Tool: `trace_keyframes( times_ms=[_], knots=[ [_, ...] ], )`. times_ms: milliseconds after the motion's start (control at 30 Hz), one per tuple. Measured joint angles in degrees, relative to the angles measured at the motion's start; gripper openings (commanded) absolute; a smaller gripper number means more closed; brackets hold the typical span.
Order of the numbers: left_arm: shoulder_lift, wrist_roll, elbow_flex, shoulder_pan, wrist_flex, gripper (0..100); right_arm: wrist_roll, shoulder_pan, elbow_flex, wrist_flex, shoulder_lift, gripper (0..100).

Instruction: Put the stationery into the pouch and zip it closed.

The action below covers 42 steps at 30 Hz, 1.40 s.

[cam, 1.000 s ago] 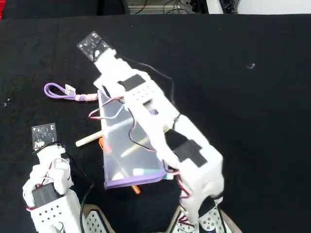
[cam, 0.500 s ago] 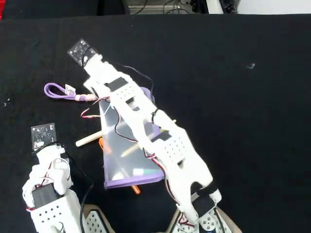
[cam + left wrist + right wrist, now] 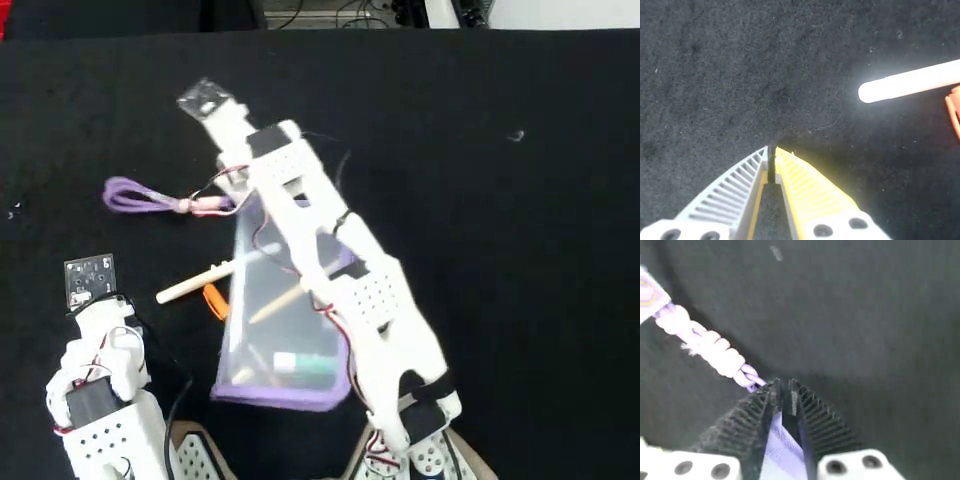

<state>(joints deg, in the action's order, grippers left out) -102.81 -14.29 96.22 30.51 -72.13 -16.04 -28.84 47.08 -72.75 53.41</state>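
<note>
The clear pouch [image 3: 285,335] with purple trim lies flat at the table's near middle, with a pencil and a small white-green item inside. Its braided purple strap [image 3: 140,197] trails off to the left. My right gripper [image 3: 235,195] is shut against the pouch's purple edge [image 3: 780,440], right where the braided strap [image 3: 705,347] joins; the right gripper [image 3: 782,390] pushes against that fabric with its closed fingers. A white pen [image 3: 195,282] and an orange piece [image 3: 213,300] lie at the pouch's left side. My left gripper [image 3: 772,150] rests shut and empty near the white pen [image 3: 910,82].
The left arm [image 3: 100,380] sits folded at the near left corner. The right arm stretches diagonally over the pouch and hides part of it. Black cloth [image 3: 500,250] covers the table, with wide free room on the right and far side.
The right arm swung its gripper right, pushing the pouch's far end and the strap along; the pouch turned and slid off the orange piece. The left arm stayed still.
</note>
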Motion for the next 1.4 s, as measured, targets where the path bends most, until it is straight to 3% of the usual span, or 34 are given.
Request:
trace_keyframes(
  times_ms=[367,600,700,1000,1233,1400],
  knots=[
    [0.0,0.0,0.0,0.0,0.0,3,-0.18,2.9,7.74,-18.64,-0.09,3.9],
    [0.0,0.0,0.0,0.0,0.0,3,-2.02,0.18,16.79,-20.92,-0.09,24.7],
    [0.0,0.0,0.0,0.0,0.0,3,-5.98,-3.16,16.88,-21.01,0.35,28.3],
    [0.0,0.0,0.0,0.0,0.0,3,-14.86,-5.8,16.88,-15.03,10.81,28.3],
    [0.0,0.0,0.0,0.0,0.0,3,-16.35,-3.43,16.88,-10.11,13.71,27.6],
    [0.0,0.0,0.0,0.0,0.0,3,-16.35,-2.9,18.02,-9.67,14.95,8.3]
  ],
)
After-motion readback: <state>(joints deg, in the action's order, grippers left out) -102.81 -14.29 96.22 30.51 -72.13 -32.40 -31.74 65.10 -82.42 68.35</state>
